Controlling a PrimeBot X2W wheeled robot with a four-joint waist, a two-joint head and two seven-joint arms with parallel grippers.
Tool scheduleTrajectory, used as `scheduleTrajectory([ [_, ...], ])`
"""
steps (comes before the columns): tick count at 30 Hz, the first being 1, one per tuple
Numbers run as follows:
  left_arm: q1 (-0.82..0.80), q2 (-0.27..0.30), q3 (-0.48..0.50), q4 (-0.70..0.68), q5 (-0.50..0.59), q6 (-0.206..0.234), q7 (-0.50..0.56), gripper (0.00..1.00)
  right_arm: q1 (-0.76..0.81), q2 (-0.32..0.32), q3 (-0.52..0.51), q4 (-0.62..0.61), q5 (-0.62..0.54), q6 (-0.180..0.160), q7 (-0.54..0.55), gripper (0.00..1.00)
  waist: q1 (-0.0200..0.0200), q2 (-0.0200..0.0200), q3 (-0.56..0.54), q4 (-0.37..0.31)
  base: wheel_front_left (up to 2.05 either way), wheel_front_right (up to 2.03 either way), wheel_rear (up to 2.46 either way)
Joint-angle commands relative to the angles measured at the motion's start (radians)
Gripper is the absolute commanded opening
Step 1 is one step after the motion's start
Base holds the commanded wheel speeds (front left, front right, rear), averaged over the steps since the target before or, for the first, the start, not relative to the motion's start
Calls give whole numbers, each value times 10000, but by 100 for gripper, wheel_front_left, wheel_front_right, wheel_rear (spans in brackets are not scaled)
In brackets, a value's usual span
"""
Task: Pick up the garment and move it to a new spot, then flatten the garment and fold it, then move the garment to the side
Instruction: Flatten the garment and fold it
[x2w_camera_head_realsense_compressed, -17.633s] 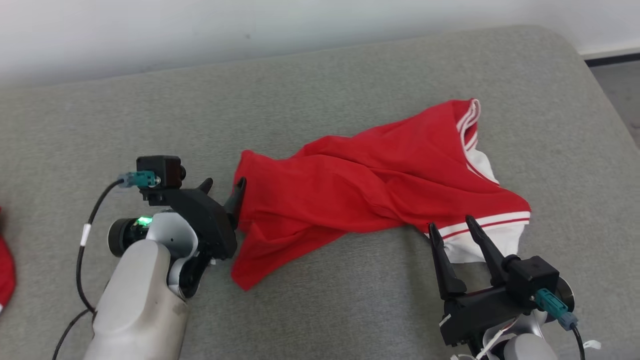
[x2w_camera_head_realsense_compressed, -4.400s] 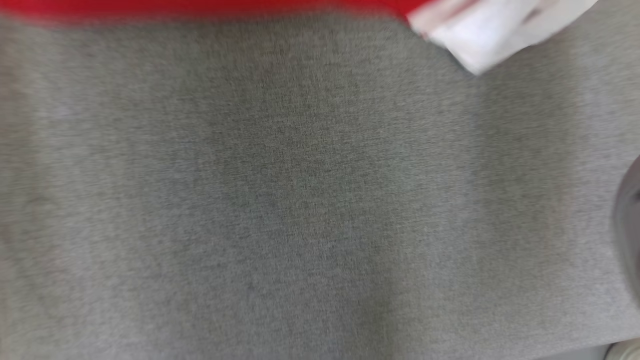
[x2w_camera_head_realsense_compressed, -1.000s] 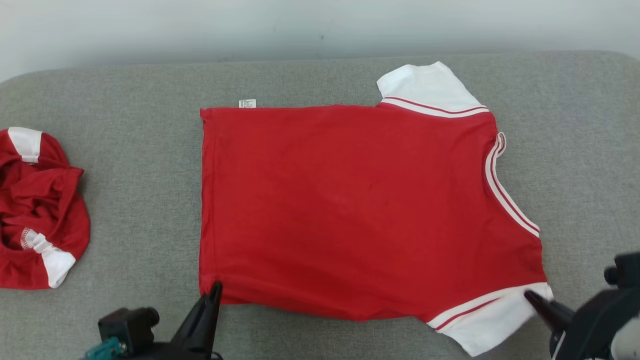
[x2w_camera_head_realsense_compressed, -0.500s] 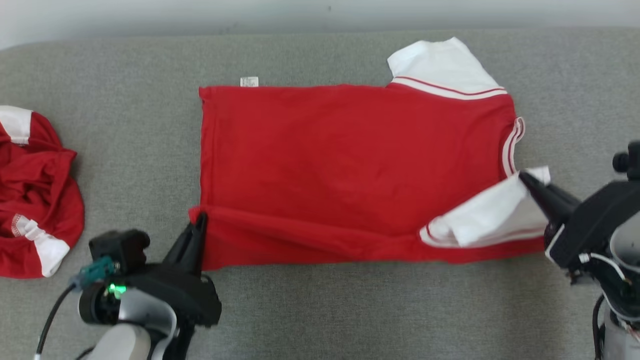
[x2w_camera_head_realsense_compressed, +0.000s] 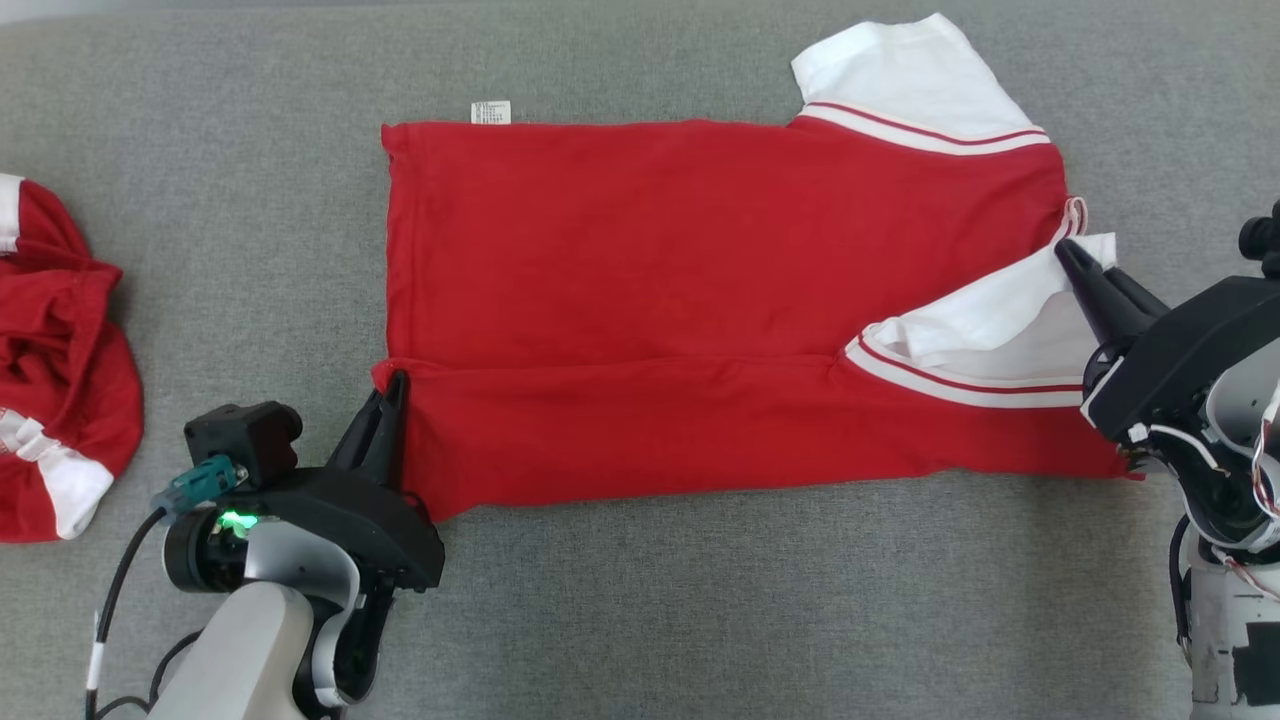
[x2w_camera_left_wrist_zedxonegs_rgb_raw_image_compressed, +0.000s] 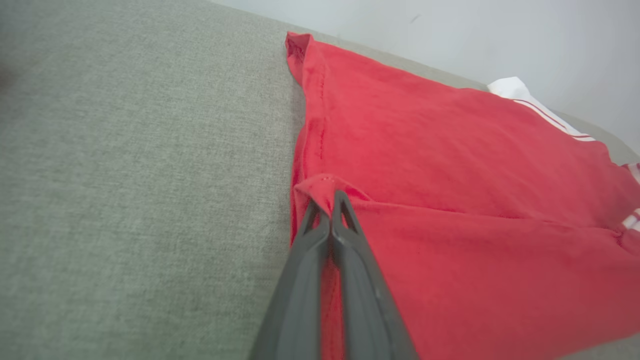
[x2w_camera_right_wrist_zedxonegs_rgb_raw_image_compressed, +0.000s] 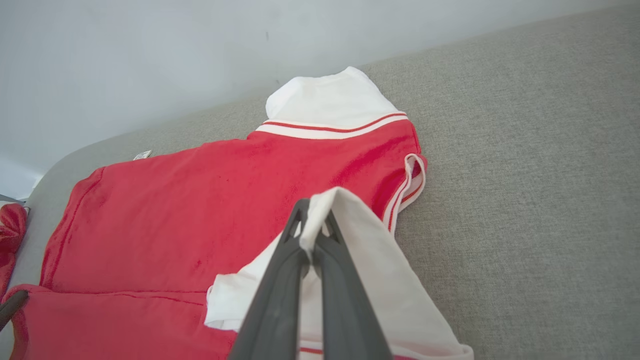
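Observation:
The garment (x2w_camera_head_realsense_compressed: 640, 250) is a red T-shirt with white sleeves, spread on the grey cushion. Its near long edge is lifted and doubled over toward the far side. My left gripper (x2w_camera_head_realsense_compressed: 392, 385) is shut on the garment's near hem corner (x2w_camera_left_wrist_zedxonegs_rgb_raw_image_compressed: 320, 187) at the left. My right gripper (x2w_camera_head_realsense_compressed: 1068, 252) is shut on the near white sleeve (x2w_camera_right_wrist_zedxonegs_rgb_raw_image_compressed: 320, 200) at the right, holding it over the red body. The far white sleeve (x2w_camera_head_realsense_compressed: 900, 75) lies flat at the back right.
A second red and white garment (x2w_camera_head_realsense_compressed: 50, 360) lies crumpled at the left edge of the cushion (x2w_camera_head_realsense_compressed: 700, 600). A pale wall (x2w_camera_right_wrist_zedxonegs_rgb_raw_image_compressed: 150, 60) runs behind the cushion's far edge. A small white label (x2w_camera_head_realsense_compressed: 490, 112) pokes out at the shirt's far edge.
Both grippers have carried the near edge of the garment farther over its body; the folded strip is wider. The camera has tilted down, shifting the whole picture.

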Motion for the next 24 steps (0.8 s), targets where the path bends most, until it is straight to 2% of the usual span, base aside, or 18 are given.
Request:
scheduleTrajectory([
  [1,-143,-24,12,98,100,-48,-114,0,-115,-90,-3,143,-68,-24,-143,0,-2,-1,74,35,0,0,0],
  [11,-361,-23,-29,697,122,-179,-420,0,-552,-30,85,1017,-245,-24,-1236,0,-2,-1,139,111,0,0,0],
  [12,-364,-47,-43,758,128,-184,-463,11,-566,-21,100,1130,-249,-24,-1312,40,-2,-1,120,118,0,0,0],
  [13,-366,-65,-64,808,167,-193,-520,90,-580,-13,99,1242,-265,-24,-1358,100,-2,-1,96,128,0,0,0],
  [14,-369,-83,-95,871,190,-194,-583,100,-625,-9,104,1310,-273,-24,-1500,100,-2,-1,65,139,0,0,0],
  [19,-313,-33,-370,962,504,-382,-1068,100,-558,-87,220,1581,-84,-24,-2055,100,-2,-1,-172,187,0,0,0],
  [24,53,124,-563,868,923,-189,-1493,100,-11,-250,178,1481,-93,-24,-1896,100,-2,-1,-427,233,0,0,0],
])
